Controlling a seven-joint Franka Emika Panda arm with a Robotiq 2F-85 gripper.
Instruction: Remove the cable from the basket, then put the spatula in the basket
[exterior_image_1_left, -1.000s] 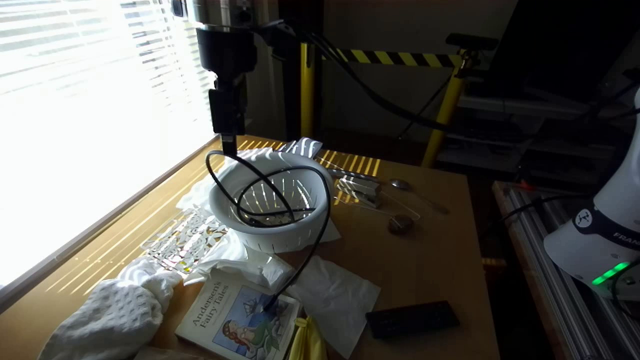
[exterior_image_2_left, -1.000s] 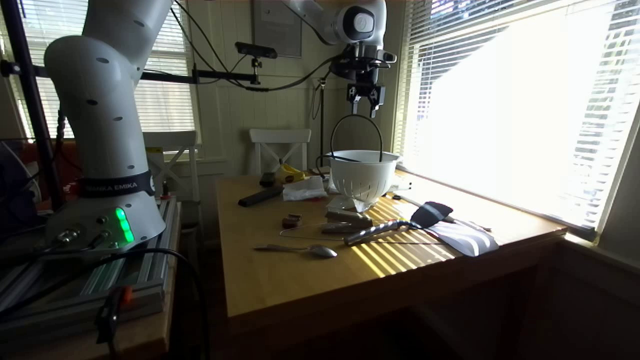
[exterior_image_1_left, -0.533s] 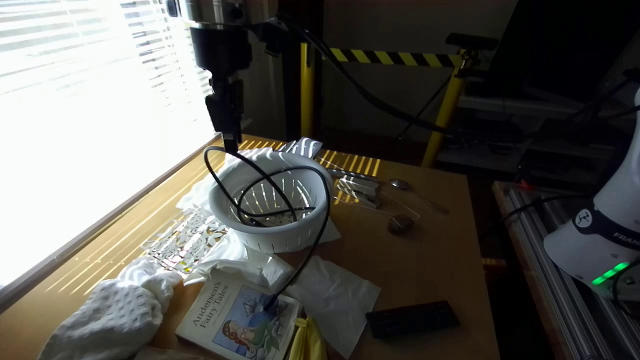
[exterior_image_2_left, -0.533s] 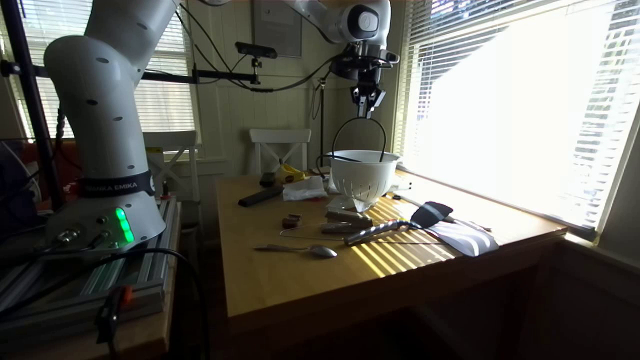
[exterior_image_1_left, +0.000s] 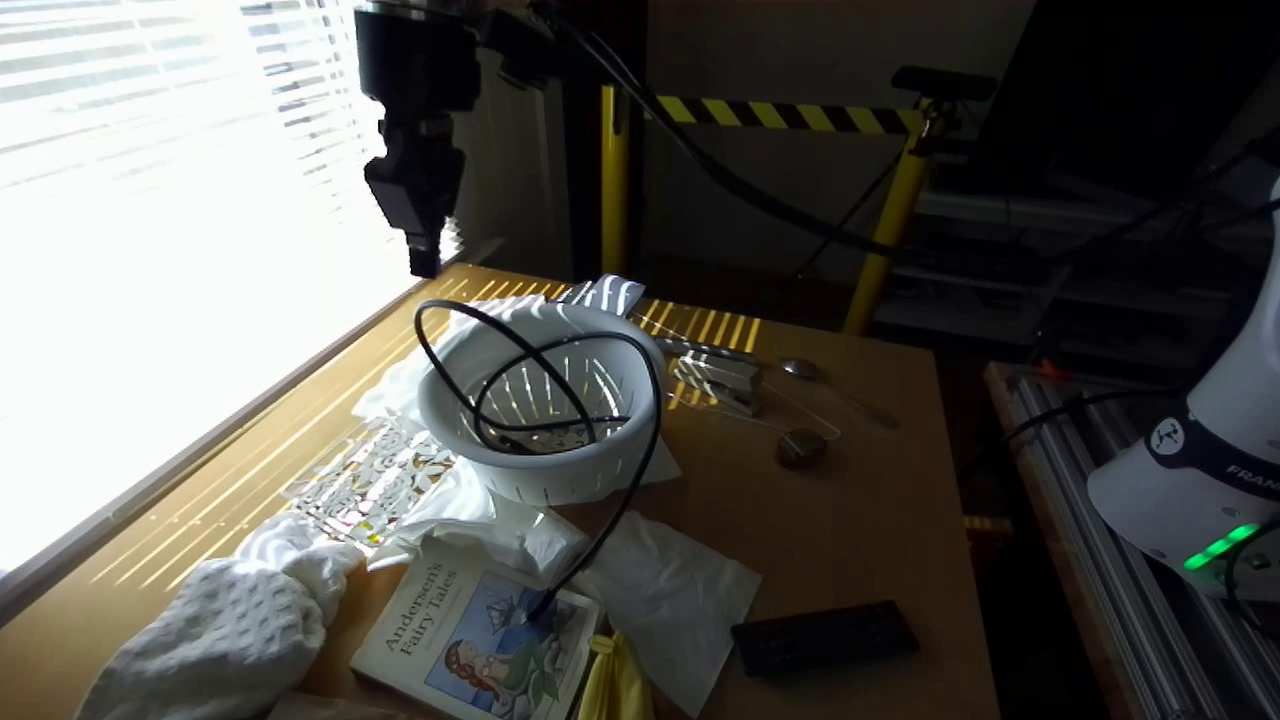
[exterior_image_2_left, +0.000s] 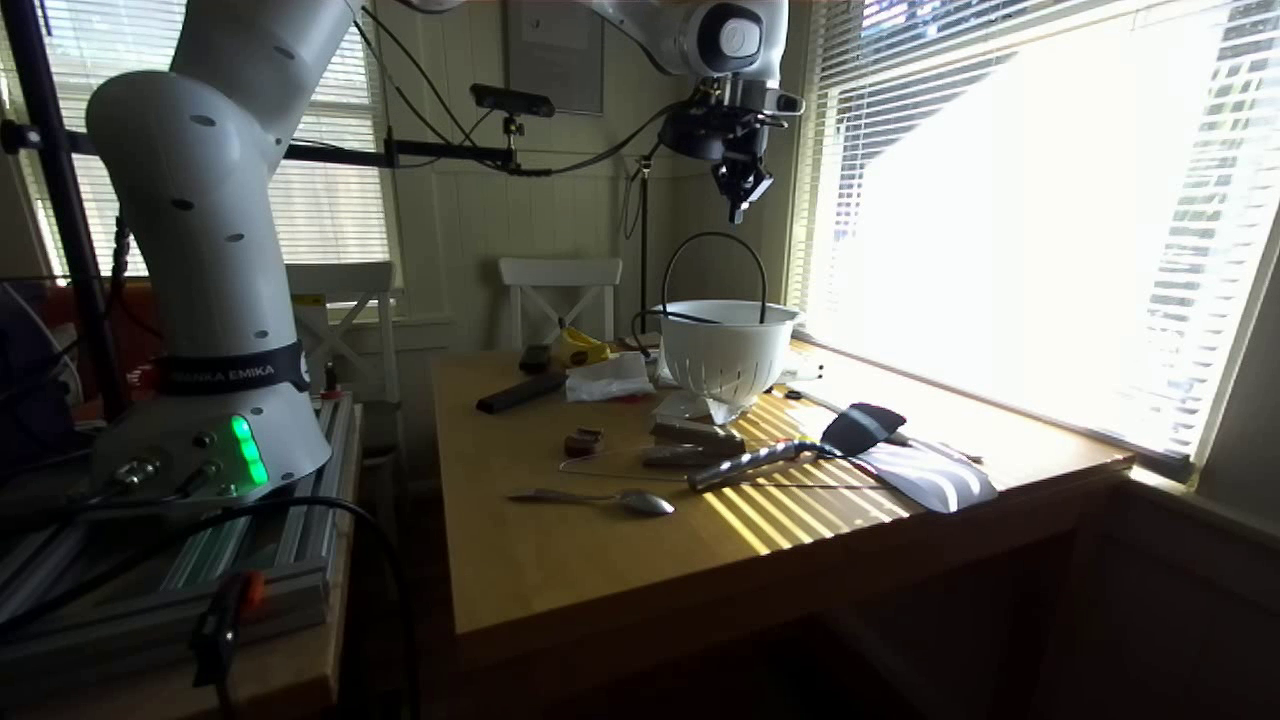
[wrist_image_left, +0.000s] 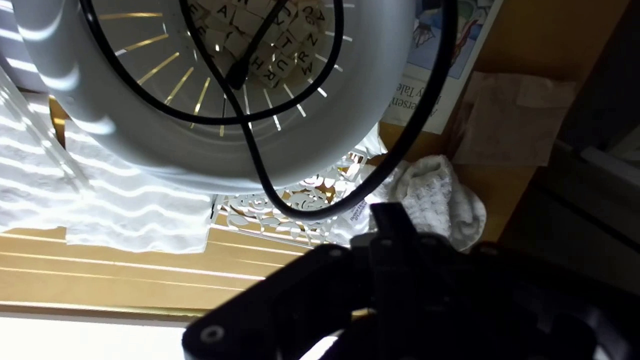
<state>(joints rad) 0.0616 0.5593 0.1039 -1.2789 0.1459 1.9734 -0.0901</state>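
The black cable (exterior_image_2_left: 714, 235) lies coiled in the white basket (exterior_image_2_left: 728, 350), a slotted colander. One loop arches above the rim, and one end runs over the side onto a book (exterior_image_1_left: 480, 640). My gripper (exterior_image_1_left: 425, 265) is above that loop, apart from it, in both exterior views. Its fingertips meet with nothing between them in the wrist view, where the loop (wrist_image_left: 310, 215) passes beyond the tips. The spatula (exterior_image_2_left: 862, 430), with a dark head and grey handle, rests on the table beside the basket.
Letter tiles (wrist_image_left: 285, 42) lie in the basket's bottom. Around it are white cloths (exterior_image_1_left: 230, 610), a lacy mat (exterior_image_1_left: 370, 480), a black remote (exterior_image_1_left: 825, 637), a spoon (exterior_image_2_left: 600, 498) and a grey stapler-like object (exterior_image_1_left: 718, 380). The window blinds (exterior_image_2_left: 1040, 200) stand close to the arm.
My gripper has shut beside the cable loop and then risen away from it, towards the window. The loop swayed slightly but stays in the basket.
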